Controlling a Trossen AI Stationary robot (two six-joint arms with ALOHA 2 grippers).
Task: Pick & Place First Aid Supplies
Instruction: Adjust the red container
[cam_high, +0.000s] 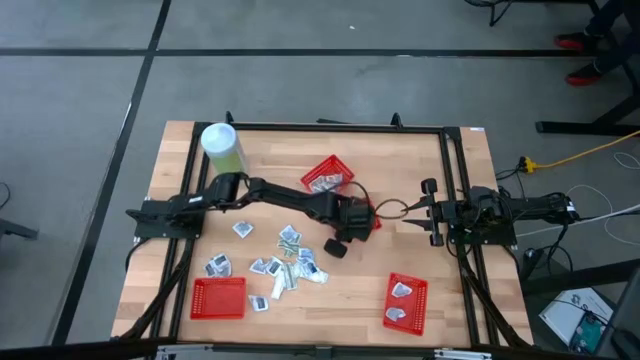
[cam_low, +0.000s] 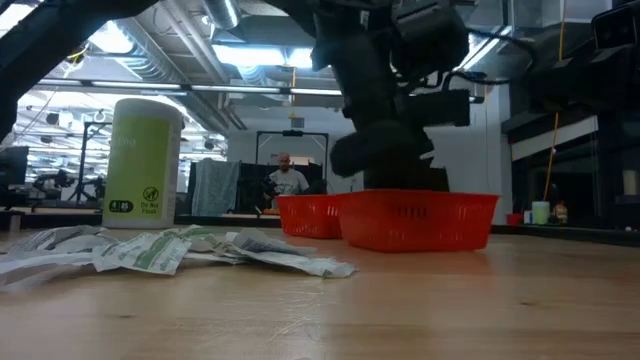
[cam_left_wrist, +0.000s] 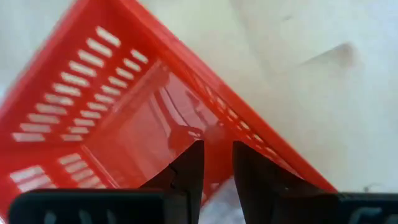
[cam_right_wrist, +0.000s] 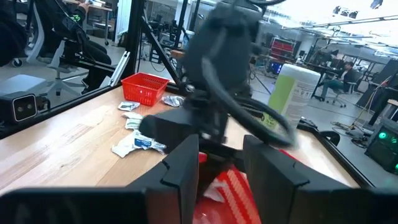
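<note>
Inside front-right red basket (cam_high: 406, 303): white packets (cam_high: 401, 290).

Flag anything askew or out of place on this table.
Packets lie strewn loose across the table's left half rather than in baskets. The centre basket sits skewed to the table edges; the front-left basket looks empty.

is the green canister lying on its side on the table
No. In the low view the green canister stands upright on the table, white lid on top, behind the scattered packets.
</note>
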